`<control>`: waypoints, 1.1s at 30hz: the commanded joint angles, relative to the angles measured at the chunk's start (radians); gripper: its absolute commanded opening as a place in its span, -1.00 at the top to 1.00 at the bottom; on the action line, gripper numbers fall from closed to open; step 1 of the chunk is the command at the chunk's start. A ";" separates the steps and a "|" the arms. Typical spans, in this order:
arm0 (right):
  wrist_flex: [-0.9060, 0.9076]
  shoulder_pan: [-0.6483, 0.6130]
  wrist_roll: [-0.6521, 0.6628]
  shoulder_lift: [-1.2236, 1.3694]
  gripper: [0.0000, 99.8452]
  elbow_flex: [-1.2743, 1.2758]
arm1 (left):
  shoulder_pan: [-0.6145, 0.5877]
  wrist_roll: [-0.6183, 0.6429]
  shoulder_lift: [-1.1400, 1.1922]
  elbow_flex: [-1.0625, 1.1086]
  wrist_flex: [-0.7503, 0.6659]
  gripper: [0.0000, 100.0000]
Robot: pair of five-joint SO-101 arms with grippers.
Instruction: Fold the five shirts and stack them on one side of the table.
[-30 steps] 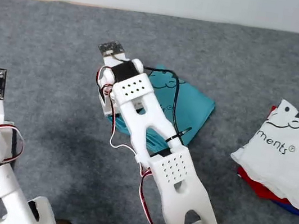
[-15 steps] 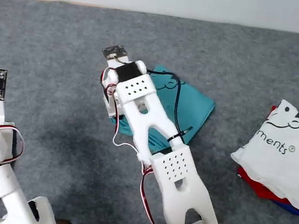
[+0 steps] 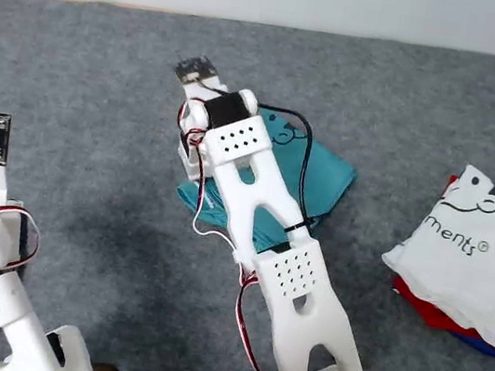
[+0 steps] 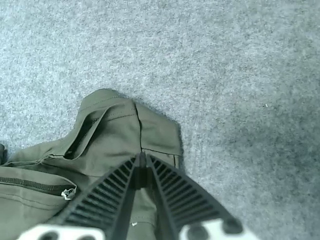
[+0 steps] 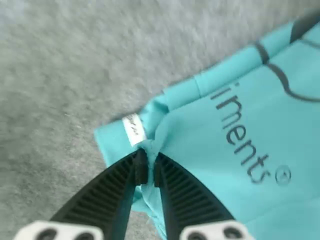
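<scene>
Pinching the teal shirt [image 5: 225, 165] by its label [image 5: 132, 130], right gripper [image 5: 147, 162] fingers clamped tight; it lies well apart from the white-topped stack [image 3: 473, 249]. Carry that edge low and straight across, I'd say. Left gripper [image 4: 141, 162] fingers closed over olive zippered cloth.

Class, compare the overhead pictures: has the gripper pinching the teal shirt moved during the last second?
Yes. The right gripper, shut on the teal shirt, has shifted slightly toward the far edge of the table.
</scene>
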 commanded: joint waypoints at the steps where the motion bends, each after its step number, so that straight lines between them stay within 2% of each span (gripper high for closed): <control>1: 0.038 -0.041 0.018 -0.024 0.98 -0.075 | 0.009 -0.003 -0.008 -0.004 -0.020 0.98; 5: 0.025 -0.082 0.040 -0.002 0.98 -0.074 | 0.009 -0.003 -0.009 -0.004 -0.020 0.98; 12: -0.051 -0.076 0.040 0.035 0.93 -0.078 | 0.009 -0.003 -0.009 -0.004 -0.018 0.98; 17: -0.005 -0.047 0.032 0.027 0.46 -0.081 | 0.009 -0.002 -0.009 -0.004 -0.018 0.98; 19: 0.025 -0.031 0.032 0.008 0.37 -0.092 | 0.009 -0.002 -0.009 -0.004 -0.018 0.98; 26: 0.041 0.030 0.023 -0.110 0.37 -0.094 | 0.009 -0.002 -0.009 -0.004 -0.018 0.98; 33: 0.041 0.097 -0.072 -0.269 0.37 0.144 | 0.009 -0.002 -0.009 -0.004 -0.018 0.98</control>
